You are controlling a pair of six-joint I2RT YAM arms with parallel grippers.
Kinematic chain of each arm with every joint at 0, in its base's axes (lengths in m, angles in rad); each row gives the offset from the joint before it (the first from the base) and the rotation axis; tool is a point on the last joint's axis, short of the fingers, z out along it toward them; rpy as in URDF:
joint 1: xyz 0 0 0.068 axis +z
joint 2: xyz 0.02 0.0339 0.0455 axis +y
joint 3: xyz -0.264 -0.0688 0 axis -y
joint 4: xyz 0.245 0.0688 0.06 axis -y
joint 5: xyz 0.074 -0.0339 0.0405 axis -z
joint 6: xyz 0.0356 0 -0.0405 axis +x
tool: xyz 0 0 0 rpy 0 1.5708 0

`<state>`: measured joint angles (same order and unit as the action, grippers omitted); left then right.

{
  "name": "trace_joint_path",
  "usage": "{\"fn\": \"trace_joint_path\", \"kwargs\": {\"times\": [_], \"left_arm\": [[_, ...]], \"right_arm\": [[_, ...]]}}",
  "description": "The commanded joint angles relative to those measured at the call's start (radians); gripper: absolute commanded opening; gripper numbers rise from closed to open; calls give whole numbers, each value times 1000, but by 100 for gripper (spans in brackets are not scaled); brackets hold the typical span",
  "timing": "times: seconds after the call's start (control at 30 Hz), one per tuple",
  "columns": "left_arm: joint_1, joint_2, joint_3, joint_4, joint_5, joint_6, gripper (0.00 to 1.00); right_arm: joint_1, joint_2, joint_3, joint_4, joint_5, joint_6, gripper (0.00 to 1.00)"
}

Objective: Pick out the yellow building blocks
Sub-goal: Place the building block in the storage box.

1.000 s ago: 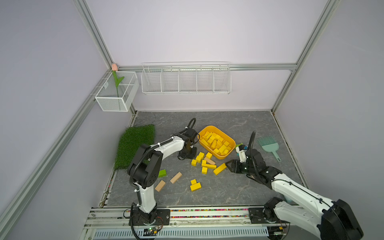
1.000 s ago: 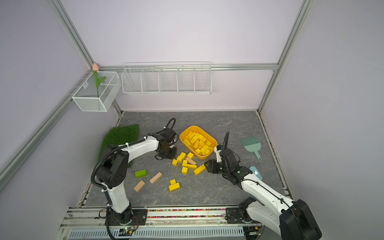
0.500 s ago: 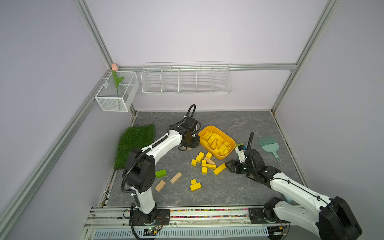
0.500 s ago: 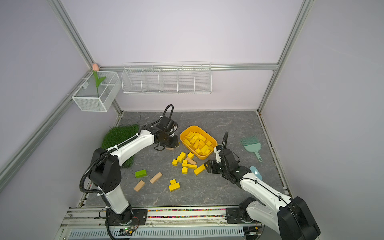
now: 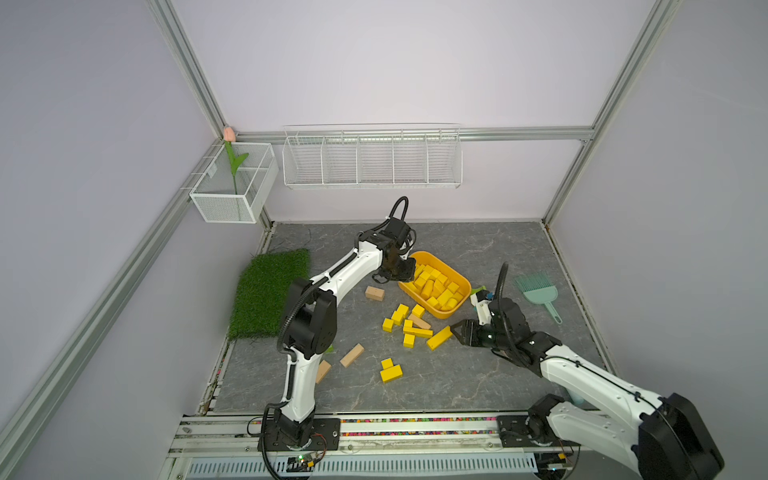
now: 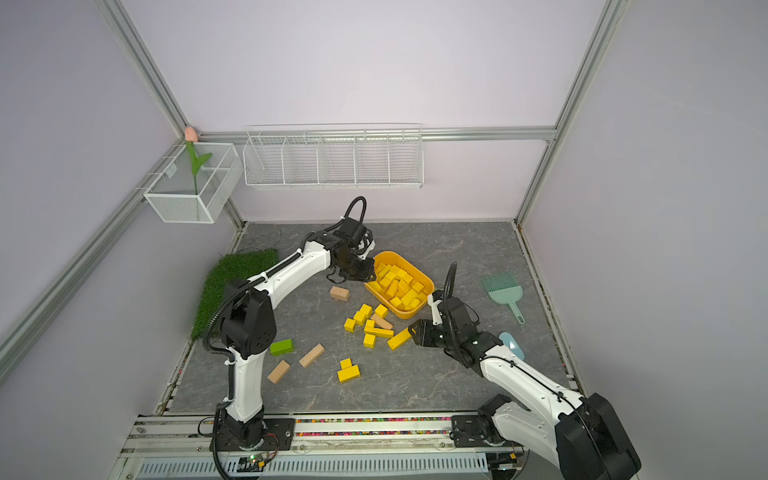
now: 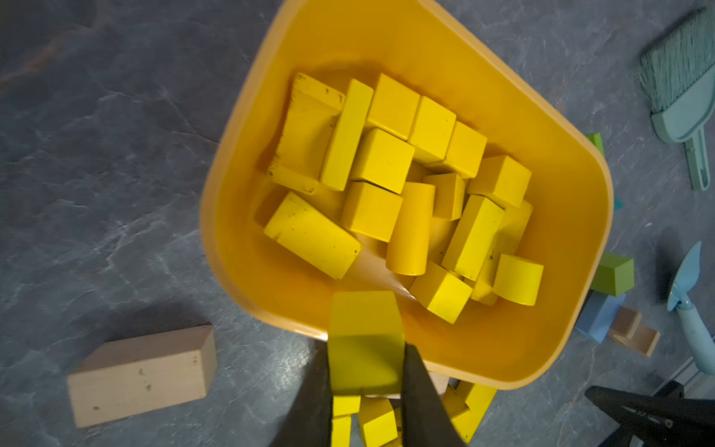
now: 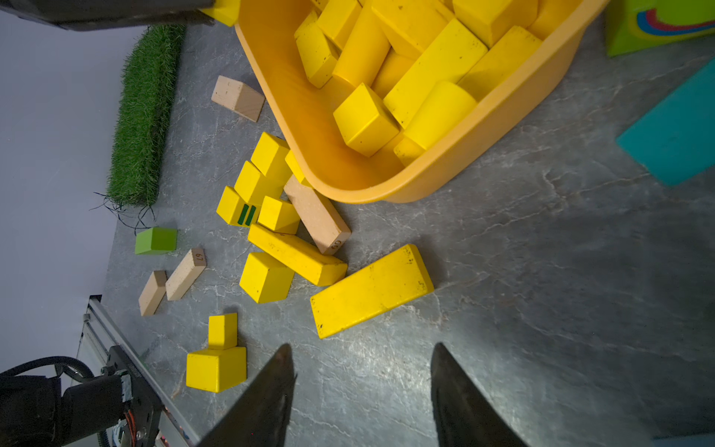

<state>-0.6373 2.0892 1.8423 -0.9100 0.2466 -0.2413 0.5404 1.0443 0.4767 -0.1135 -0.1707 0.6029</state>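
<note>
**Left gripper holds a yellow block at the tub's rim**

I see the left gripper (image 7: 365, 363) pinching a stubby yellow block (image 7: 363, 321) by two opposite sides. The block pokes out past the fingertips, over the rim of the yellow-orange tub (image 7: 240, 267).

Many yellow building blocks (image 7: 387, 162) lie heaped inside the tub: cubes, bars and a cylinder, with paint scuffed at the edges. Loose yellow blocks (image 5: 409, 340) sit on the grey table (image 5: 478, 374) just beside the tub. A striped yellow block (image 8: 232, 207) among them bears two green bars.

A long yellow slab (image 8: 371, 290) lies flat, its long axis diagonal across the table and one short end near the right gripper (image 8: 362, 348). That gripper's jaws are spread and empty above the table.

A tan block (image 8: 185, 274) is printed "67". A tan bar (image 8: 317, 216) reads perhaps "69", too blurred for me to be sure.
</note>
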Motion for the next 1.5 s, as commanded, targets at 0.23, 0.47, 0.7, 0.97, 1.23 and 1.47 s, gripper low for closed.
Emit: {"fn": "trace_joint_path", "kwargs": {"times": [0.23, 0.47, 0.7, 0.97, 1.23, 1.47], "left_arm": [[-133, 110, 195, -164, -47, 81, 17], [-142, 194, 288, -196, -63, 56, 17], [-145, 285, 376, -226, -77, 47, 18], [-145, 336, 428, -232, -90, 42, 30], [-145, 318, 438, -220, -76, 43, 42], [-145, 216, 362, -205, -89, 31, 39]], "right_arm": [[-1, -194, -72, -71, 170, 72, 58], [-14, -434, -136, -190, 303, 135, 63], [-21, -489, -145, -226, 319, 145, 65], [-22, -486, -145, -222, 313, 140, 65], [-22, -477, -143, -219, 308, 138, 65], [-22, -463, -141, -212, 303, 138, 65]]}}
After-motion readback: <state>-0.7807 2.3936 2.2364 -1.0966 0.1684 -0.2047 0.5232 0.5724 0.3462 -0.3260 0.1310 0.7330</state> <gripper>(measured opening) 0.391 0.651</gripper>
